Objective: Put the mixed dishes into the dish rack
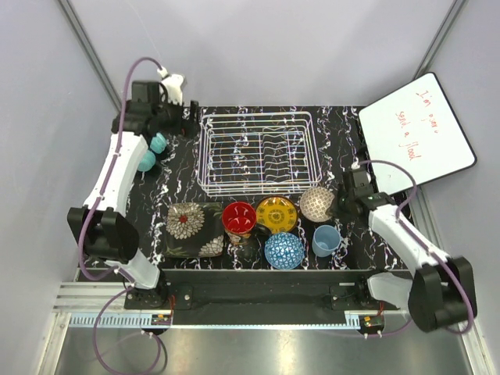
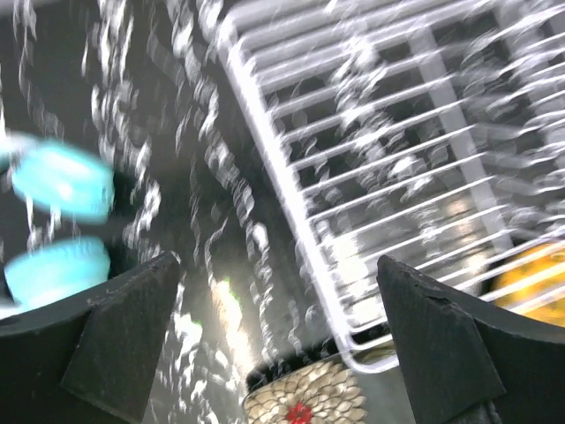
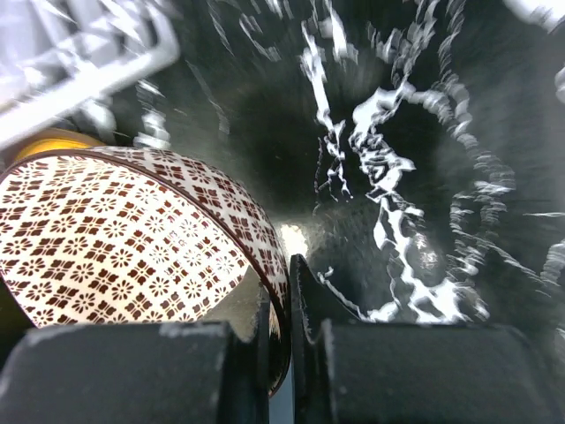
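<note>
— Where's the brown-and-white bowl?
— Toward the table's right edge, just off the rack's near corner. The right gripper is clenched on its rim.
— And the left gripper?
— Spread wide, over the far-left corner.

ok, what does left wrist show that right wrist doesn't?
Only left wrist: the teal headphones, a corner of the floral plate, and the open left end effector holding nothing. Only right wrist: the brown-mesh bowl, its rim pinched in the shut right end effector. Both: the wire edge of the dish rack, a sliver of the yellow plate, and the black marbled table.
</note>
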